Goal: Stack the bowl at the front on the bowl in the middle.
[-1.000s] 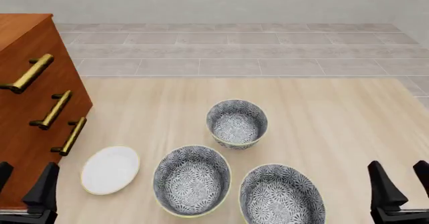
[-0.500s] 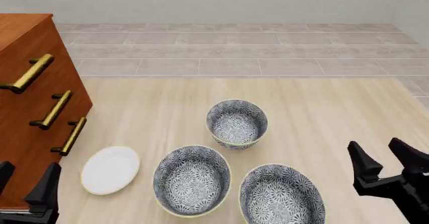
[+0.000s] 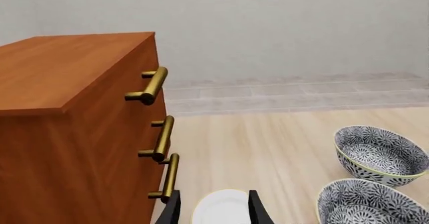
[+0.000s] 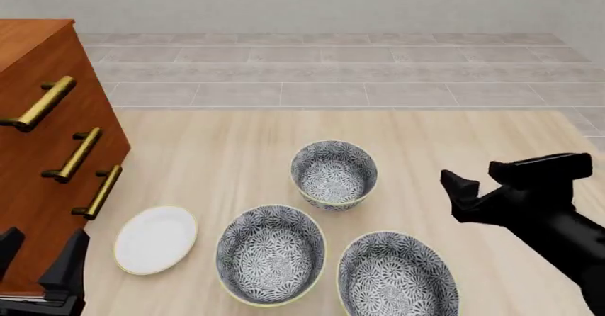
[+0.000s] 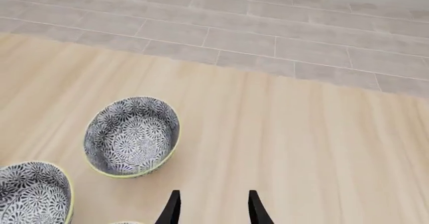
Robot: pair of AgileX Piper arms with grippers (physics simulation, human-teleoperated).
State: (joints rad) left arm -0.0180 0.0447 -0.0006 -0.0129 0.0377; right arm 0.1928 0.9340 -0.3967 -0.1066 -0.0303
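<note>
Near the centre of frame, the bowl at the front [image 4: 398,277] sits ungrasped, right pincer [image 4: 477,188] spread empty, stacking undone.

Even, bright, diffuse light; no glare. Shadows v. faint. All views sharp, no blur or edge distortion.

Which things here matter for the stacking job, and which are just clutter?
Job:
- bowl at the front, to be lifted
- bowl in the middle, the target
- right pincer, open, nearest to both

Clutter:
- nearest bowl
- white plate
- wooden drawer cabinet
</note>
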